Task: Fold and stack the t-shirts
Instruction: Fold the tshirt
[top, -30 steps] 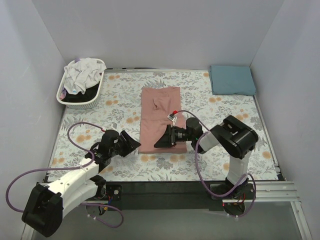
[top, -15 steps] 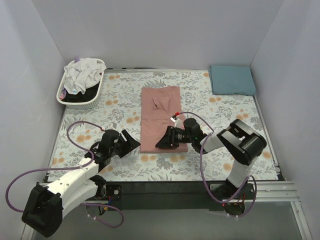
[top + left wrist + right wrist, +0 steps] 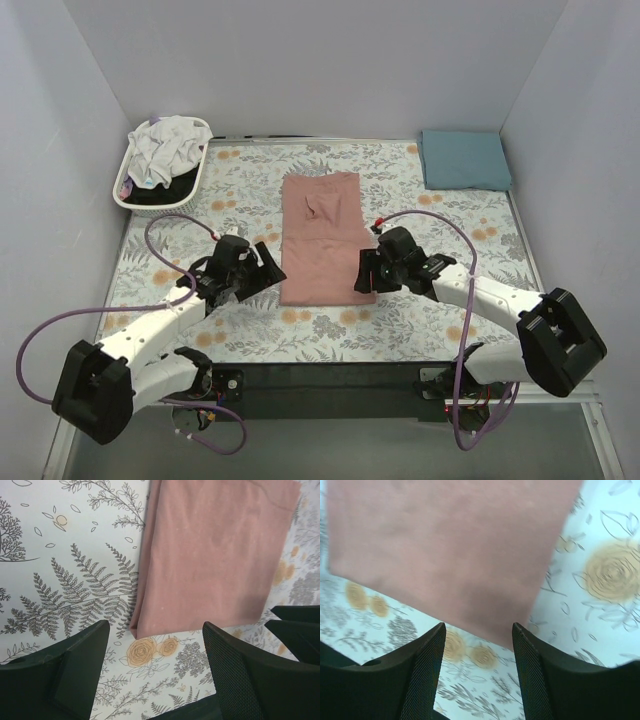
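Note:
A dusty-pink t-shirt (image 3: 320, 235) lies folded into a long strip on the floral cloth in the middle. It also shows in the left wrist view (image 3: 215, 550) and in the right wrist view (image 3: 450, 545). My left gripper (image 3: 268, 270) is open and empty, just left of the strip's near left corner. My right gripper (image 3: 364, 272) is open and empty at the strip's near right corner. A folded teal-blue t-shirt (image 3: 464, 160) lies at the far right. White and dark t-shirts (image 3: 166, 150) are heaped in the basket.
The white slatted basket (image 3: 185, 195) stands at the far left corner. The grey-and-orange floral cloth (image 3: 240, 180) covers the table. White walls close in the left, far and right sides. Purple cables loop off both arms.
My right gripper has moved right off the pink strip's near part to its near right corner, the arm stretched low. My left gripper has barely moved, still just left of the near left corner.

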Tool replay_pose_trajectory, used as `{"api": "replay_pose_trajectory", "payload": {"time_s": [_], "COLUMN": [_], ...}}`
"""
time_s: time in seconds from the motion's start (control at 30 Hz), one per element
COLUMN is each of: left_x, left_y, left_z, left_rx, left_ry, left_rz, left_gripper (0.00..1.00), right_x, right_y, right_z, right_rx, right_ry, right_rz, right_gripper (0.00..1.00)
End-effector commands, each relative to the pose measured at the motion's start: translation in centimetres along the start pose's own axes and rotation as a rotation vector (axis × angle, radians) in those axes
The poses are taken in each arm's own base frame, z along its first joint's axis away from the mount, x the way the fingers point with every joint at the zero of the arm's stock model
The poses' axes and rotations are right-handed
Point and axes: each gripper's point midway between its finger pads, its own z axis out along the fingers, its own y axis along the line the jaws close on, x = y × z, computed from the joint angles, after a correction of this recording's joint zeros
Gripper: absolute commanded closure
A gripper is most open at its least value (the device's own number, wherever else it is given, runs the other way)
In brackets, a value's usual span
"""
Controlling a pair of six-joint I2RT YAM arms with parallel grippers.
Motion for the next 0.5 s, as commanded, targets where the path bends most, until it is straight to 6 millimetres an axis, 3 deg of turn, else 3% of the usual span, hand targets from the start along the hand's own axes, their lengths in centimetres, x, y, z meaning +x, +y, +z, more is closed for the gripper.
{"api": "replay_pose_trajectory", "payload": {"time_s": [0.0, 0.47], "left_x": [0.7, 1.6], "left_y": [0.3, -0.3], "left_z": [0.1, 1.9], "left_rx": [-0.074, -0.202], "left_ry": [0.059, 0.118], "left_rz": [0.072, 0.175], "left_gripper": [0.25, 0.29], "right_x": [2.3, 2.4], "right_y": [-3.8, -3.0], "right_z": [-1.4, 0.2], "right_rx": [0.197, 0.203], "right_ry": [0.118, 0.185], "right_rz": [-0.05, -0.068], "right_gripper": [0.37, 0.44]}}
